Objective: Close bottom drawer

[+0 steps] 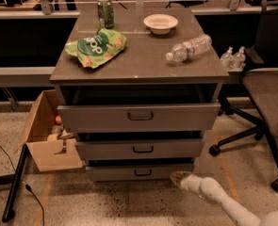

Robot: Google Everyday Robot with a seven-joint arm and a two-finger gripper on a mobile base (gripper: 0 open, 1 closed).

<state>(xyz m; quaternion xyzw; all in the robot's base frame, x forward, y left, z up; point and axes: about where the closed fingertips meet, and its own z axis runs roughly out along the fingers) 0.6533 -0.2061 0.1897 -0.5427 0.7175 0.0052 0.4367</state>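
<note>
The grey bench (pixel 143 69) stands before me, its three drawer fronts stepped one under another. The bottom drawer (pixel 112 173) sits lowest, just above the floor, slightly out with a dark gap above it. A green bag (pixel 97 47) lies on top. My claw (pixel 180 177) is low at that drawer's right end; whether it is spread or pressed together I cannot tell.

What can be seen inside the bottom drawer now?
Above the front of the bottom drawer only a dark strip shows; the middle drawer overhangs it and hides any contents. The gripper is low, by that front's right end.
</note>
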